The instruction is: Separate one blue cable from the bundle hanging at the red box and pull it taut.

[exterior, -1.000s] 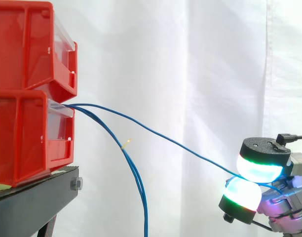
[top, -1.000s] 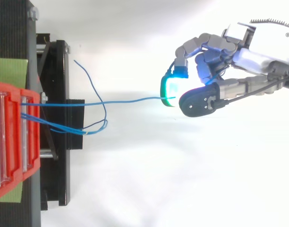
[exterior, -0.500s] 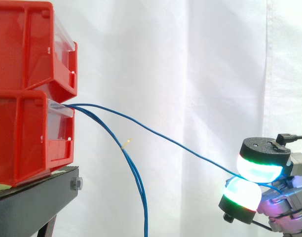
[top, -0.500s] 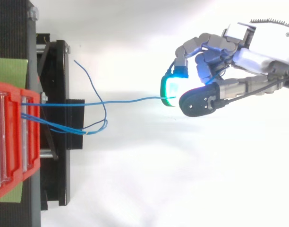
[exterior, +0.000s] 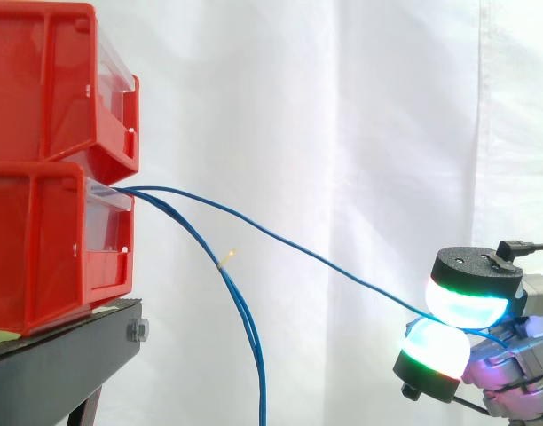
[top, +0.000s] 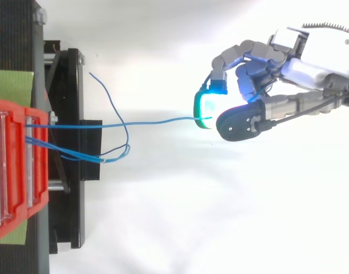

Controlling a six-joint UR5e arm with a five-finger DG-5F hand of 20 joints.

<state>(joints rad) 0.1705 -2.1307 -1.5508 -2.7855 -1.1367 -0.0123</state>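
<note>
Hand (top: 257,71) pinches 1 blue cable (exterior: 298,251) between its pads (exterior: 465,306), well away from the lower red box (exterior: 41,240). The cable runs nearly straight, close to taut. Risk: the thin cable slips from the pinch under pull, or snags the bundle (exterior: 251,330).

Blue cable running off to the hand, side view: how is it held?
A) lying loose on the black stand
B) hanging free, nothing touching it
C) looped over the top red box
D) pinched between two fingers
D: the blue cable leaves the lower red box and slopes down to the hand, where it ends pinched between two glowing fingers. The rest of the bundle curves outward and down.
</note>
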